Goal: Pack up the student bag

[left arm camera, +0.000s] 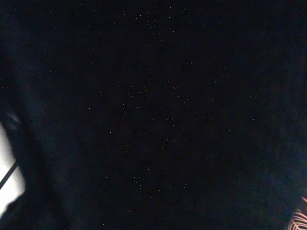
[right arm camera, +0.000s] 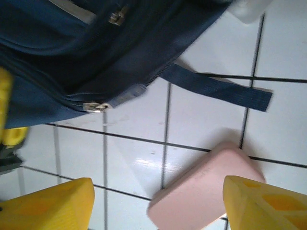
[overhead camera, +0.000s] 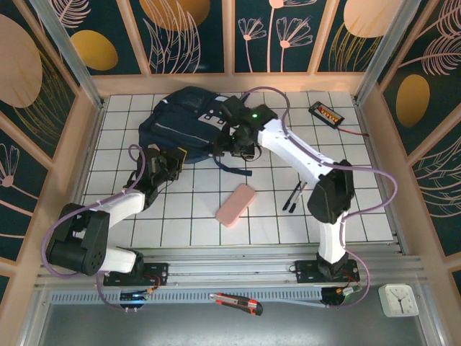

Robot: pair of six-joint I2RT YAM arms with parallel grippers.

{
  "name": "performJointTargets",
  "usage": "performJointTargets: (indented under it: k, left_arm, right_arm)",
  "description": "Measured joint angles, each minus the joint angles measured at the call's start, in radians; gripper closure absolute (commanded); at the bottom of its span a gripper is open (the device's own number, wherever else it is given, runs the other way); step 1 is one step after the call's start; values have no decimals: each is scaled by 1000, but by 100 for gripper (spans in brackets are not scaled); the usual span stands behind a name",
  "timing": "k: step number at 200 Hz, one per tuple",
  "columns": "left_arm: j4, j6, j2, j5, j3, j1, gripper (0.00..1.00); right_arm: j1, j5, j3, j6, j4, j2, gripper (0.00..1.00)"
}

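Note:
The student bag (overhead camera: 180,115), a large navy backpack with a light stripe, lies at the back of the tiled table. My left gripper (overhead camera: 171,160) sits at the bag's near edge, shut on its fabric; the left wrist view is dark with cloth against the lens. Open and empty, my right gripper (overhead camera: 232,144) hangs by the bag's right side. In the right wrist view its yellow fingertips (right arm camera: 53,206) stand wide apart above the tiles, with the bag (right arm camera: 72,52), a zip pull (right arm camera: 96,106) and a loose strap (right arm camera: 216,88) beyond them.
A pink case (overhead camera: 236,204) (right arm camera: 206,191) lies mid-table, below the right gripper's fingers. Two dark pens (overhead camera: 294,196) lie to its right. A black device with orange parts (overhead camera: 326,113) sits at the back right. A cutter (overhead camera: 238,303) and a small clock (overhead camera: 398,299) lie off the table's front.

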Motion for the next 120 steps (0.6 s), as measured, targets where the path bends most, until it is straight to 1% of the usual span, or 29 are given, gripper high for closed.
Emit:
performJointTargets:
  k: [18,35,79,100,120]
  left_arm:
    - [0,0,0,0,0,0,100]
    - [0,0,0,0,1,0,100]
    - [-1,0,0,1,2,0,100]
    - [-1,0,0,3,4,0,100]
    - [-1,-1,0,4,6,0,100]
  right_arm:
    - [-10,-73,-31,7,101,3,29]
    - [-6,-126,-31,-5,166,43,29]
    - [-13,-202,-31,-95,220,116,30]
    - [-26,-235,-68,-136,270,115,30]
    - [-32,-257,-128,-170,314,115,33]
